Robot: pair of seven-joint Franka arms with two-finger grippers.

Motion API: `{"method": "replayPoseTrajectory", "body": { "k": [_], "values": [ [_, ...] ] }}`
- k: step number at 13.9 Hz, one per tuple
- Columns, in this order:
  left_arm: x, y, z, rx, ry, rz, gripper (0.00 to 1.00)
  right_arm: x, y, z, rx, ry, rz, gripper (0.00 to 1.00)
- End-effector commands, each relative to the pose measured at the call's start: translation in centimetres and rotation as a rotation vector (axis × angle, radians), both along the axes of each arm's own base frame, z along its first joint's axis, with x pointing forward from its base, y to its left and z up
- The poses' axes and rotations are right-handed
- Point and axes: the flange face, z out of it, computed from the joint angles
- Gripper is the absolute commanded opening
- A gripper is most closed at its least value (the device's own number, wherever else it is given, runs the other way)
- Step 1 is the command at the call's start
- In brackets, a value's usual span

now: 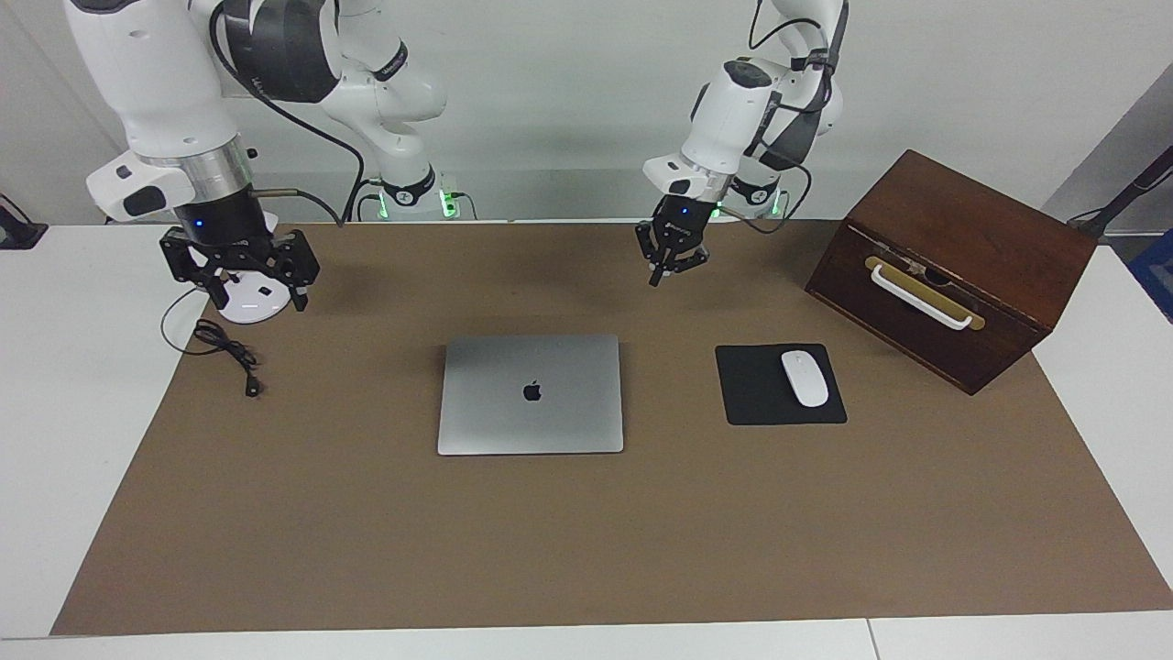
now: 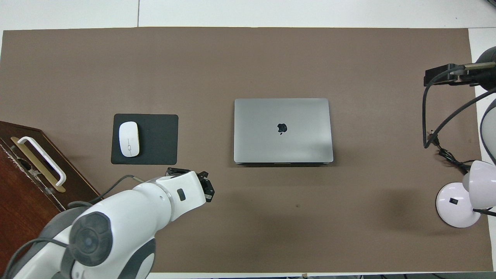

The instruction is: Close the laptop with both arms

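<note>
The silver-grey laptop (image 1: pixel 531 394) (image 2: pixel 283 130) lies shut and flat in the middle of the brown mat, its lid with the black logo facing up. Neither gripper touches it. My left gripper (image 1: pixel 662 273) hangs shut in the air over the mat, between the laptop and the robots. In the overhead view it is mostly hidden under its white wrist (image 2: pixel 182 193). My right gripper (image 1: pixel 259 298) stands open and raised over the mat's edge at the right arm's end of the table, with nothing between its fingers.
A white mouse (image 1: pixel 805 378) rests on a black mouse pad (image 1: pixel 756 403) beside the laptop, toward the left arm's end. A dark wooden box (image 1: pixel 953 266) with a white handle stands past it. A white lamp base (image 2: pixel 457 205) and a loose black cable (image 1: pixel 224 348) lie under the right gripper.
</note>
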Motion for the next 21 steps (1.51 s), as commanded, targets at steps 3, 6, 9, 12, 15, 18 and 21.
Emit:
{"method": "replayPoseTrajectory", "body": {
  "k": [3, 6, 9, 12, 15, 18, 21],
  "values": [
    [2.5, 3.3, 7.4, 0.089, 0.094, 0.003, 0.00, -3.1, -0.2, 0.7, 0.035, -0.015, -0.047, 1.00],
    [3.7, 6.2, 10.4, 0.129, 0.123, 0.046, 0.00, -3.1, -0.2, 2.3, 0.037, -0.037, -0.051, 1.00],
    [4.7, 9.5, 12.6, 0.189, 0.130, 0.093, 0.00, -3.1, -0.3, 3.0, 0.038, -0.013, -0.057, 1.00],
    [5.8, 13.7, 14.8, 0.208, 0.144, 0.163, 0.11, -3.1, -0.4, 3.8, 0.037, 0.006, -0.067, 1.00],
    [6.7, 18.1, 15.5, 0.227, 0.154, 0.260, 0.94, -3.1, -0.4, 3.7, 0.037, 0.007, -0.068, 1.00],
    [7.6, 22.2, 15.7, 0.217, 0.143, 0.351, 1.00, -3.3, -0.5, 3.6, 0.034, 0.028, -0.068, 1.00],
    [8.1, 24.8, 16.5, 0.201, 0.120, 0.423, 1.00, -3.7, -0.5, 3.6, 0.019, 0.052, -0.055, 1.00]
  ]
}}
